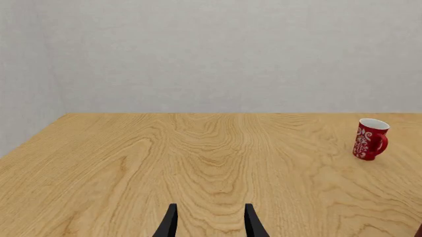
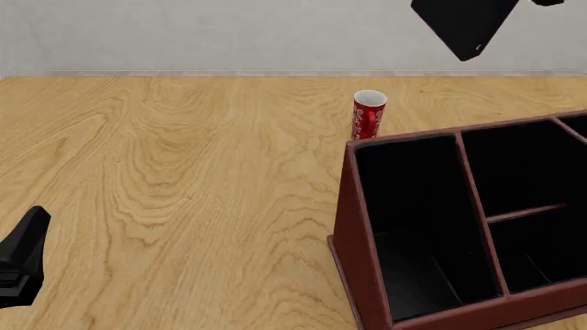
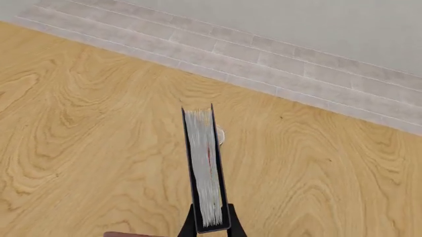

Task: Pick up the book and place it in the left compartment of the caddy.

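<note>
Book (image 3: pixel 203 168) hung clamped edge-on in the right gripper (image 3: pixel 211 228), high and far of the caddy (image 2: pixel 359 227); it needed lowering squarely into the left compartment (image 2: pixel 413 227).

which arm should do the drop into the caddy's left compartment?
Right. The right hand is shut on the book, raised beyond the caddy. The left hand is open and empty, low over bare table, apart from the left compartment.
</note>
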Motion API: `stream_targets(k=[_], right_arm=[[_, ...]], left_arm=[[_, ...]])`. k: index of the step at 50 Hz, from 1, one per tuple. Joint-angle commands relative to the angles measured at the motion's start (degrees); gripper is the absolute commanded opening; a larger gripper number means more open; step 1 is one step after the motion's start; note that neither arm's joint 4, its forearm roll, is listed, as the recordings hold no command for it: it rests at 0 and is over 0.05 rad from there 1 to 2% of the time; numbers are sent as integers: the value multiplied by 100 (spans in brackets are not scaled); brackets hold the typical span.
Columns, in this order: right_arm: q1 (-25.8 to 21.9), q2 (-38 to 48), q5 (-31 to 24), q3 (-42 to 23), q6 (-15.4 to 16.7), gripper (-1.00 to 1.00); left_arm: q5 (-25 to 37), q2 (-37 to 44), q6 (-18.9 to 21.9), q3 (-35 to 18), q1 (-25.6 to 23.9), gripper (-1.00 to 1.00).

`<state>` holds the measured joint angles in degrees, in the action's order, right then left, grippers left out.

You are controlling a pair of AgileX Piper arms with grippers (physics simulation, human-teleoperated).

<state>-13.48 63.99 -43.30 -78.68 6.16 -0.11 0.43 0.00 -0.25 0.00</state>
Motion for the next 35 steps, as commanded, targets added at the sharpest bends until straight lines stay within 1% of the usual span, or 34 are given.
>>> stream_targets(k=[1, 4, 6, 11, 18, 28, 35], right_arm=[[99, -134, -525, -69, -250, -100], [97, -174, -615, -132, -232, -100], [127, -232, -671, -140, -118, -100], [200, -305, -835, -68, -133, -100], [267, -468, -979, 85, -67, -100], [255, -737, -1207, 364, -93, -100], [166, -894, -1390, 448, -214, -100]], left_arm=[[0, 0, 1, 0, 1, 100], [0, 0, 1, 0, 0, 100], [0, 0, 1, 0, 0, 100], [0, 1, 0, 0, 0, 100], [0, 0, -1, 0, 0, 100], [0, 0, -6, 0, -2, 100], [0, 0, -9, 0, -4, 100]])
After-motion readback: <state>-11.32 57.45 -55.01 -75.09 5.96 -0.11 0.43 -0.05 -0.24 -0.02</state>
